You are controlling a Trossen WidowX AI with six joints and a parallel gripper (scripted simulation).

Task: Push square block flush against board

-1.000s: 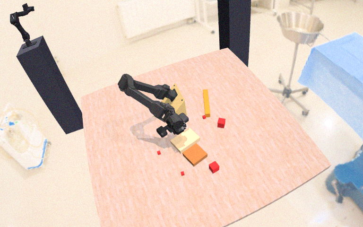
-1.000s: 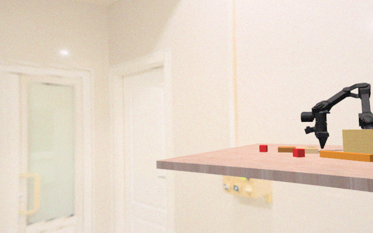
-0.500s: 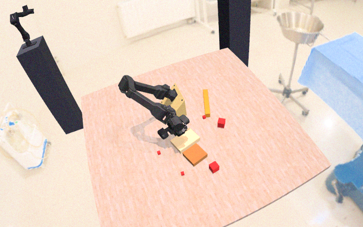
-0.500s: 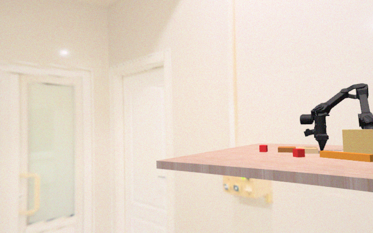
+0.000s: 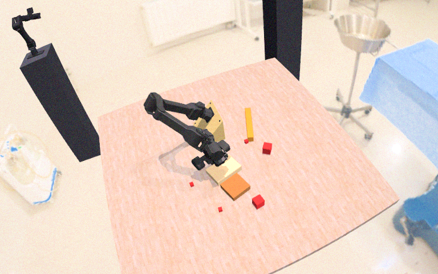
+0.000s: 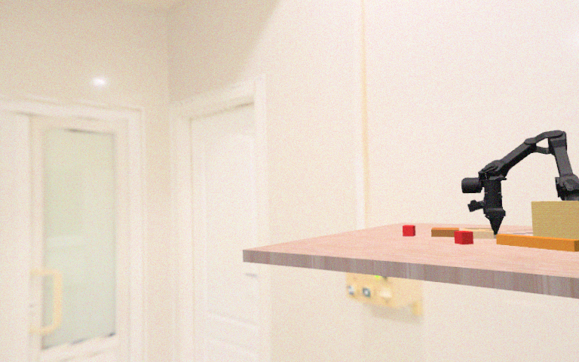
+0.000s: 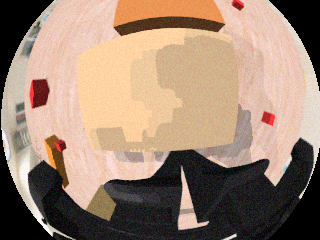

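Observation:
The square block [image 5: 235,186] [image 6: 444,231] [image 7: 170,9] is orange and lies flat just beyond the pale board [image 5: 231,165] [image 6: 482,234] [image 7: 112,90]. One block side faces a long side of the board, very close to it; I cannot tell whether they touch along the whole side. In the wrist view the block's right edge sits slightly inside the board's right edge. My gripper [image 6: 495,233] [image 7: 179,147] is shut and empty, its tips low at the board's near long side, opposite the block. Contact there is unclear. In the top view the arm hides the tips and the board's near side.
A yellow-orange bar [image 5: 248,124] [image 6: 535,242] and a tan wedge [image 5: 219,131] [image 6: 555,217] [image 7: 101,204] stand near the arm's base. Larger red cubes [image 5: 267,148] [image 5: 258,201] lie to the right in the top view. Small red cubes [image 5: 191,184] [image 5: 220,209] [image 5: 246,141] are scattered around.

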